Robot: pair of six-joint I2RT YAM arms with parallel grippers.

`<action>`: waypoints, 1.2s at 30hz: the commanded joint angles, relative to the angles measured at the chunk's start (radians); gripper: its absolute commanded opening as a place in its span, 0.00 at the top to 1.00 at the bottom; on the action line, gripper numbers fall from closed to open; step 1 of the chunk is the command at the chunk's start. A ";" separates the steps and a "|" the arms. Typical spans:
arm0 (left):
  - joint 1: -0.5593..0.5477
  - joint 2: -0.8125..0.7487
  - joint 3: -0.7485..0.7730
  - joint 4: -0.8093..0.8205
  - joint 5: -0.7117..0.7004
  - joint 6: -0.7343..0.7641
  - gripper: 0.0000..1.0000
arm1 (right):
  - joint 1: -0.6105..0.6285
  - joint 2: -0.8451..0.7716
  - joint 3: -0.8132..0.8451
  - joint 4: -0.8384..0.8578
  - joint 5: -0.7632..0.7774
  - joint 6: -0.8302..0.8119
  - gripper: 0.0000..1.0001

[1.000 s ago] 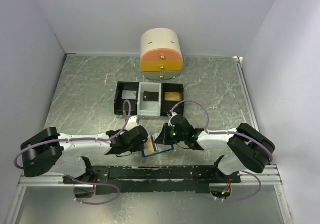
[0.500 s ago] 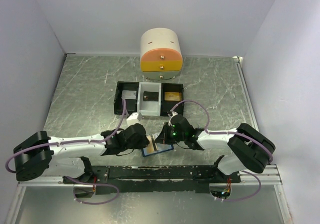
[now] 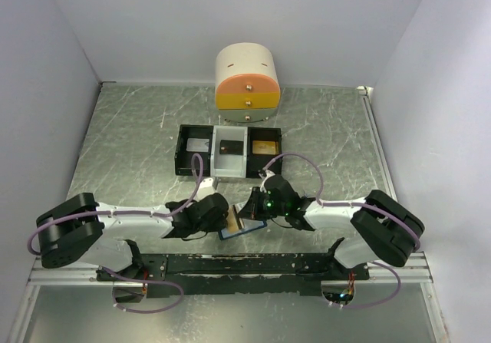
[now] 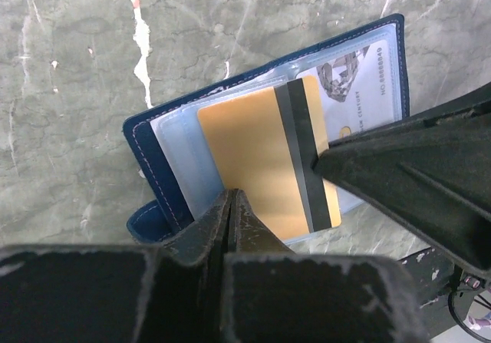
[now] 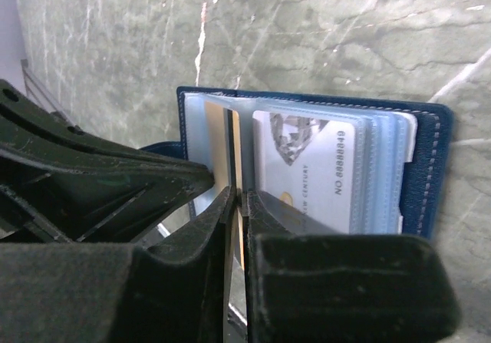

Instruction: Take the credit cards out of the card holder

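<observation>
Now pinching tan-gold striped credit card (image 4: 253,159) edge-on in right gripper (image 5: 238,193) over dark-blue folding card holder (image 4: 149,147); left gripper (image 4: 232,197) closed empty alongside.

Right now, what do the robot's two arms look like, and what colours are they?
The left arm and the right arm are white tubes with chunky black joints. A thin lilac cable loops along each. The left gripper and right gripper are black, with two wedge-shaped fingers, scuffed pale at the edges. A small green light glows by the right wrist.
</observation>
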 commanded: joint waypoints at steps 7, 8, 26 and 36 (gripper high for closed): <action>-0.022 0.007 -0.029 -0.122 -0.029 -0.038 0.93 | -0.012 0.015 -0.014 0.133 -0.117 0.032 0.86; -0.022 0.002 -0.028 -0.130 -0.031 -0.040 0.93 | -0.012 0.017 -0.017 0.140 -0.118 0.036 0.87; -0.022 -0.011 -0.044 -0.119 -0.035 -0.033 0.93 | -0.035 -0.026 -0.026 0.035 -0.069 -0.012 0.94; -0.022 0.000 -0.037 -0.120 -0.041 -0.037 0.93 | -0.034 0.060 0.002 0.146 -0.181 -0.014 0.82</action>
